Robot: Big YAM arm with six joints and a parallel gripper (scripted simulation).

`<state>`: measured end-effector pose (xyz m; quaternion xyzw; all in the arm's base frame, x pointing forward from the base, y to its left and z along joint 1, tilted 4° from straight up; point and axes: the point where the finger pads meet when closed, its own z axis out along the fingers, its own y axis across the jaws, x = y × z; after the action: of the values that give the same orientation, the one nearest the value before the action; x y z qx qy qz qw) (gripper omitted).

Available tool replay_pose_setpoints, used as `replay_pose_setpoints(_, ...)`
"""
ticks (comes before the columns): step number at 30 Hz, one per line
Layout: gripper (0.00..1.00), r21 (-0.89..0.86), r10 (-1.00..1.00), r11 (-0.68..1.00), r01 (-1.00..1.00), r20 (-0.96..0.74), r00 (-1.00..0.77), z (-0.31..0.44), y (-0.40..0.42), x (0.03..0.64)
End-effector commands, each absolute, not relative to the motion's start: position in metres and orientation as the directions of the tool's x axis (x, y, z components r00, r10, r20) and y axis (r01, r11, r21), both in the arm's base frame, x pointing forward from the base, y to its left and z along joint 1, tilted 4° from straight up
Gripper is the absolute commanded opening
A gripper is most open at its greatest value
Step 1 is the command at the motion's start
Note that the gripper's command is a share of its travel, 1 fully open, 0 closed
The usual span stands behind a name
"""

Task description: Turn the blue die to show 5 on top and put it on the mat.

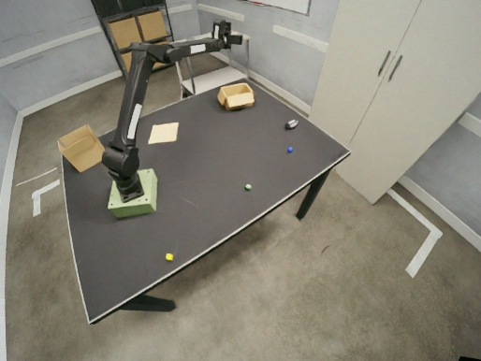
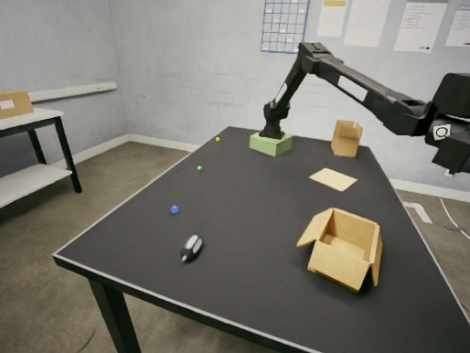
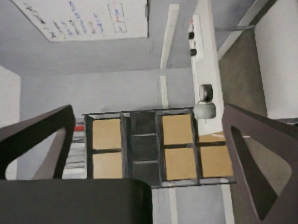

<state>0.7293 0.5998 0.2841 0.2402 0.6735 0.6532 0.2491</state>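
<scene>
The blue die [image 1: 290,150] [image 2: 175,209] lies on the dark table, off the mat, near the mouse; its numbers are too small to read. The tan square mat [image 1: 164,133] [image 2: 333,179] lies flat near the arm's base, with nothing on it. A green die [image 1: 248,187] [image 2: 199,168] and a yellow die [image 1: 169,256] [image 2: 218,139] lie apart along the table's long side; their top numbers cannot be read. My gripper [image 3: 148,112] is open and empty, raised high and far from all the dice; the wrist view shows its two fingers wide apart and the room's wall.
A computer mouse [image 1: 291,124] [image 2: 192,248] lies close to the blue die. An open cardboard box [image 1: 237,99] [image 2: 340,262] stands on the table beyond the mat. Another cardboard box [image 1: 82,149] [image 2: 346,139] stands near the green base block [image 1: 149,198] [image 2: 274,145].
</scene>
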Motion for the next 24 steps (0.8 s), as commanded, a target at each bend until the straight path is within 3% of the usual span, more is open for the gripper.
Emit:
replay_pose_setpoints(1, 1.0, 1.0, 0.649, 0.02, -0.016, -0.026, -0.761, 0.298, 0.6, 0.728)
replay_pose_setpoints(17, 1.0, 1.0, 0.649, 0.02, -0.016, -0.026, -0.761, 0.298, 0.6, 0.728)
replay_pose_setpoints(18, 1.0, 0.993, 0.65, -0.05, -0.109, -0.051, -0.758, 0.377, 0.598, 0.723)
replay_pose_setpoints(22, 1.0, 0.997, 0.682, -0.001, -0.071, -0.051, -0.73, 0.365, 0.571, 0.745)
replay_pose_setpoints(24, 1.0, 0.998, 0.709, 0.064, 0.015, -0.035, -0.704, 0.313, 0.548, 0.769)
